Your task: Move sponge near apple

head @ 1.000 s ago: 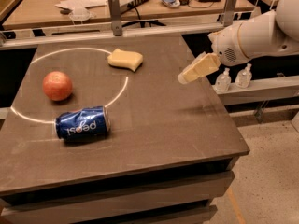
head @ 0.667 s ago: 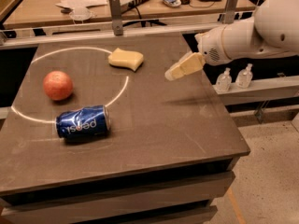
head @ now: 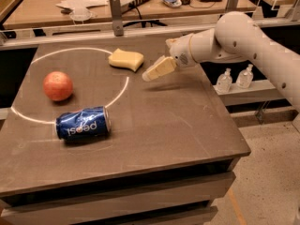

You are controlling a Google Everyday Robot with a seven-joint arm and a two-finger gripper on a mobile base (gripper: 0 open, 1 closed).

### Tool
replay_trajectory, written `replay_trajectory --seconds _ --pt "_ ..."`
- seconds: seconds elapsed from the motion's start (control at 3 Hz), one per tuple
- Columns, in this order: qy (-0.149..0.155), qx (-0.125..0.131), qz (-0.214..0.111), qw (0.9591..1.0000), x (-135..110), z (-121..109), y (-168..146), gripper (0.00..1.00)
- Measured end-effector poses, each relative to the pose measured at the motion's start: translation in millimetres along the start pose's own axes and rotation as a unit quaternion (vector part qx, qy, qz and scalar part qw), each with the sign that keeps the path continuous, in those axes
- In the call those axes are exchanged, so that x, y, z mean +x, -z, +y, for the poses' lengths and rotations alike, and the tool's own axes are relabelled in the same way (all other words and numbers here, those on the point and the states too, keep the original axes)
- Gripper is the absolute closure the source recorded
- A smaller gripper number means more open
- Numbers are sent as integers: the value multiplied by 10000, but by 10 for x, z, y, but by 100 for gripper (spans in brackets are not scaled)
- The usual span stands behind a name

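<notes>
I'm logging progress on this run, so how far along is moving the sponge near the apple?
Done: nothing yet; the sponge lies at the far side of the table, well apart from the apple on the left. In hand: the gripper hovers just right of the sponge, seemingly not touching it. Left: grasp the sponge, carry it across and set it beside the apple.

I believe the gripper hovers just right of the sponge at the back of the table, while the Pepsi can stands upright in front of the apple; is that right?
Not quite: the camera view shows the Pepsi can lying on its side in front of the apple. The gripper does hover just right of the sponge.
</notes>
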State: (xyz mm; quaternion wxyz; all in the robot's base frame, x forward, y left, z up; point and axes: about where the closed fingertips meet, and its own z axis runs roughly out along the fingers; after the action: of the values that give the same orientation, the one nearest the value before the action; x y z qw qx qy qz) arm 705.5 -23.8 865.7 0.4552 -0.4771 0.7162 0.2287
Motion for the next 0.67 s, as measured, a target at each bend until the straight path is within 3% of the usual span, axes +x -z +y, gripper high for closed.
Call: replay_trajectory --seconds 0.33,0.67 --pt "-49 -155 -188 9997 -79 -65 -454 0" --pt "-141 -199 -250 9994 -74 -106 -646 0"
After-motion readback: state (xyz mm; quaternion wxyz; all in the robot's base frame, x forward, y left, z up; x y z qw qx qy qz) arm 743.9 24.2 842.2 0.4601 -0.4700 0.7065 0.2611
